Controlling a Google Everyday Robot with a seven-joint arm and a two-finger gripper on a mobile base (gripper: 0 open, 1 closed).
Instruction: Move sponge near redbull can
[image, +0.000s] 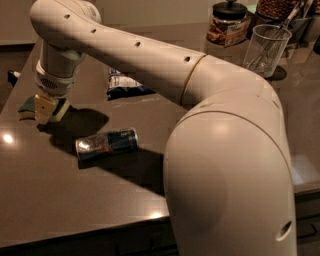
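Note:
The sponge (26, 105), dark green on top with pale yellow foam, lies at the left side of the dark table (60, 200). My gripper (46, 109) hangs from the wrist at a slant down onto the sponge's right half and hides part of it. The redbull can (106, 143), silver and blue, lies on its side a short way to the right and nearer the front, apart from the sponge.
A blue-and-white snack bag (125, 86) lies behind the can, partly under my arm. A jar (229, 25) and a clear glass with a whisk (265, 47) stand at the back right. A small dark object (13, 76) sits at the left edge. My arm's bulk fills the right.

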